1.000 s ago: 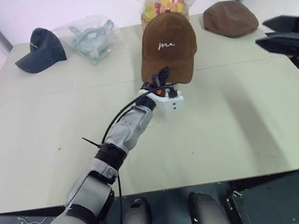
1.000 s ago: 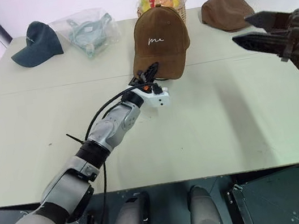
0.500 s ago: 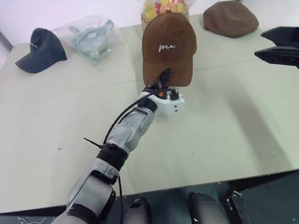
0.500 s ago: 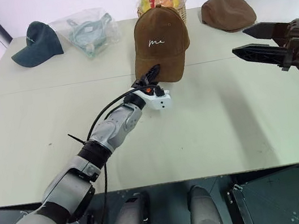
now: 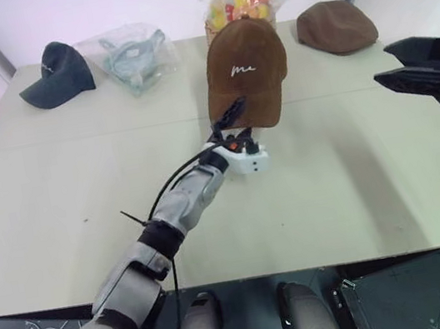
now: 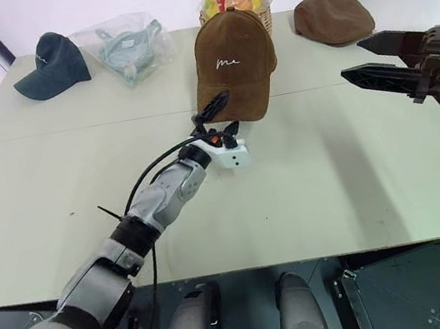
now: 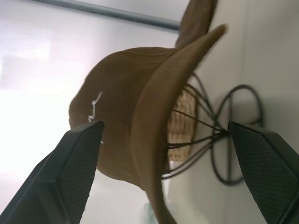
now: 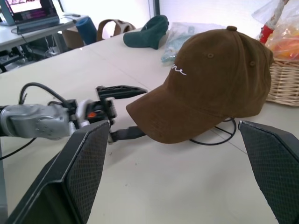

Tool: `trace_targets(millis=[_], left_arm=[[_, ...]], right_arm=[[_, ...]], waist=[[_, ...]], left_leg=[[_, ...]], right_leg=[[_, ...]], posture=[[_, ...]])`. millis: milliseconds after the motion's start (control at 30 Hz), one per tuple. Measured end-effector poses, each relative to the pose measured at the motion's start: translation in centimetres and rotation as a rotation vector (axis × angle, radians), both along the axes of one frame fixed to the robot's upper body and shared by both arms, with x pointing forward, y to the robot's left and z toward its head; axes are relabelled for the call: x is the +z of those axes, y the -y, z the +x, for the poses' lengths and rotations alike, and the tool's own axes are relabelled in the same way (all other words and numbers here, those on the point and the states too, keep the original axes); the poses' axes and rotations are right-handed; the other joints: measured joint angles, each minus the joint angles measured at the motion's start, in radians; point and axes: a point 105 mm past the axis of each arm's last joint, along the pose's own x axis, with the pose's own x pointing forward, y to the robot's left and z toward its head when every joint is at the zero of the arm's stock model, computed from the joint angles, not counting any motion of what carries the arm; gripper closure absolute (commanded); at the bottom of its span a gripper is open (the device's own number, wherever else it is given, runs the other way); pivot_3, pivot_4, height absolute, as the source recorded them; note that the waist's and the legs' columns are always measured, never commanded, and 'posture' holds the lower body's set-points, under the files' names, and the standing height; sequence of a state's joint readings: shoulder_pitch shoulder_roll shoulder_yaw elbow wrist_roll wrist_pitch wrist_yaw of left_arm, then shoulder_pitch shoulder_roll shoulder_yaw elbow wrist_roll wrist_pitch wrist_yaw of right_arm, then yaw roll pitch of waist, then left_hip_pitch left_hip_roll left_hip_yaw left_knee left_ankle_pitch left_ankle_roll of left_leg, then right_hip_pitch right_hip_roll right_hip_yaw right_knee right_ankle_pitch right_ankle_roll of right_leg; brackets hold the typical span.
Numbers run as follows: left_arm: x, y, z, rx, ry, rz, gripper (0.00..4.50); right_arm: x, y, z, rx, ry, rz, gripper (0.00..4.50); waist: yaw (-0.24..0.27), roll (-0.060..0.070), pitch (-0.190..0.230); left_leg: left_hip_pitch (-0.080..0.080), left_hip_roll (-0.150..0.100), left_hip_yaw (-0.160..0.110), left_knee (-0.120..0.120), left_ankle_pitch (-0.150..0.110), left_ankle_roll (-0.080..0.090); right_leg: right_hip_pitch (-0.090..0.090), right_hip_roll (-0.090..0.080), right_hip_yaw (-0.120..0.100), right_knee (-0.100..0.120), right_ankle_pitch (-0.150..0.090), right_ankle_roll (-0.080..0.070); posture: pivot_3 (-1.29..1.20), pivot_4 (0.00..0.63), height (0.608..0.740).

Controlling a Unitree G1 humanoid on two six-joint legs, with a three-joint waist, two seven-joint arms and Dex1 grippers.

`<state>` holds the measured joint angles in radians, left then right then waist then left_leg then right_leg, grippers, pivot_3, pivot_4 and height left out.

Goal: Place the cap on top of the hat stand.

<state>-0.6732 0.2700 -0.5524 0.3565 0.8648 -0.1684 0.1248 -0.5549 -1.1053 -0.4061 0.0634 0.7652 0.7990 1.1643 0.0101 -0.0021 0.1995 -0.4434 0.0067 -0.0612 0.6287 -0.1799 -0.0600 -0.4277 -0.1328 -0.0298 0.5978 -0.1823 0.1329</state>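
Observation:
The rust-brown cap (image 5: 245,71), with white script on its front, rests over the black wire hat stand (image 7: 202,135) at the back middle of the table. The stand's ring base (image 8: 218,140) shows under the cap. My left gripper (image 5: 235,125) is open just in front of the brim, one finger above the brim's edge and one below it, with nothing held. My right gripper (image 6: 369,57) hangs open above the table's right edge, well apart from the cap.
Along the back edge lie a navy cap (image 5: 59,73), a clear bag (image 5: 132,54), a wicker basket (image 5: 242,4) of wrapped fruit behind the stand, and a brown flat cap (image 5: 336,27). The table (image 5: 350,185) is bare in front.
My left gripper has opened, let go of the brim and drawn back and slightly down. The cap has stayed on the stand. My right gripper has kept its place.

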Motion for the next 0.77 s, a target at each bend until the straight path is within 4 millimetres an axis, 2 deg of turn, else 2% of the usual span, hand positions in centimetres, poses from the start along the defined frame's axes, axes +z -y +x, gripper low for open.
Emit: trace_targets(millis=[67, 133, 300, 433, 533, 633, 767], left_arm=[[-0.1, -1.8, -1.2, -0.002, -0.023, -0.020, 0.06], [0.8, -3.1, -1.8, 0.009, -0.015, -0.041, 0.06], [5.0, -7.7, -5.0, 0.020, 0.010, -0.219, 0.06], [7.2, -12.5, -5.8, 0.131, -0.052, -0.370, 0.06], [6.8, -17.1, -4.8, 0.304, -0.177, -0.510, 0.06], [5.7, -22.1, -4.0, 0.471, -0.326, -0.782, 0.06], [4.5, -25.4, -4.2, 0.517, -0.473, -1.063, 0.06]], right_arm=[[-0.4, 0.1, 0.0, -0.002, -0.012, 0.001, 0.00], [-0.8, 0.1, 0.1, -0.004, -0.025, 0.003, 0.00], [-1.5, 0.2, 0.2, -0.005, -0.042, -0.005, 0.00], [-2.5, 1.8, 0.8, -0.059, -0.070, 0.013, 0.00], [-3.6, 3.1, 1.5, -0.102, -0.091, 0.040, 0.00], [-4.9, 3.9, 2.4, -0.137, -0.115, 0.077, 0.00], [-6.0, 4.6, 2.9, -0.161, -0.142, 0.093, 0.00]], waist=[[0.000, 0.000, 0.000], [0.003, 0.000, 0.000], [0.000, 0.000, 0.000], [0.000, 0.001, -0.001], [0.000, 0.001, -0.001], [-0.003, 0.000, 0.000], [-0.005, 0.000, 0.000]], left_leg=[[0.000, 0.000, 0.000, 0.000, 0.000, 0.000], [0.000, 0.000, 0.000, 0.001, 0.000, 0.000], [0.000, 0.000, 0.000, 0.002, 0.000, 0.000], [0.001, 0.001, 0.000, 0.002, 0.000, 0.000], [0.001, 0.001, 0.000, 0.003, 0.001, 0.001], [0.001, 0.001, 0.001, 0.003, 0.001, 0.002], [0.001, 0.001, 0.000, 0.002, 0.001, 0.002]], right_leg=[[0.000, 0.000, 0.000, 0.000, 0.001, -0.002], [0.000, 0.000, 0.000, 0.001, 0.001, -0.002], [0.002, 0.000, 0.000, -0.001, 0.000, -0.001], [0.002, 0.000, 0.000, 0.000, 0.000, -0.001], [0.002, 0.000, 0.000, -0.001, 0.000, -0.001], [0.002, 0.000, 0.000, -0.001, 0.000, -0.001], [0.002, 0.000, 0.000, 0.000, 0.000, -0.001]], posture=[[0.00, 0.150, 0.740], [0.00, 0.150, 0.740], [0.00, 0.150, 0.740], [0.00, 0.150, 0.740], [0.00, 0.150, 0.740], [0.00, 0.150, 0.740], [0.00, 0.150, 0.740]])
